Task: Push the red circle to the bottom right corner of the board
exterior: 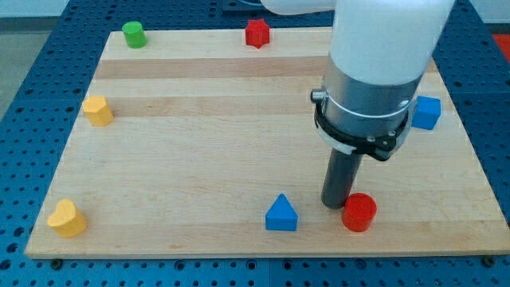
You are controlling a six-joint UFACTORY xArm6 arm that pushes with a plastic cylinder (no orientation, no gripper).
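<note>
My tip (pixel 338 205) touches the red circle (pixel 359 212) on its left, near the board's (pixel 199 159) bottom edge. No fingers exist. Pushing is underway; next, drive rightward toward the bottom-right corner.

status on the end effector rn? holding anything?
No gripper: my tip holds nothing; it sits against the red circle on that block's upper-left side, toward the view's left.

On the table (pixel 199 159), the red circle (pixel 359 212) sits at lower right, my tip (pixel 336 205) just left of it, seemingly touching. The blue triangle (pixel 281 214) lies further left. The blue cube (pixel 427 112) is at right, partly behind the arm (pixel 374 80). The green cylinder (pixel 134 34) and red star (pixel 257 33) line the top edge; two yellow blocks (pixel 98 110) (pixel 67 218) hug the left edge.
</note>
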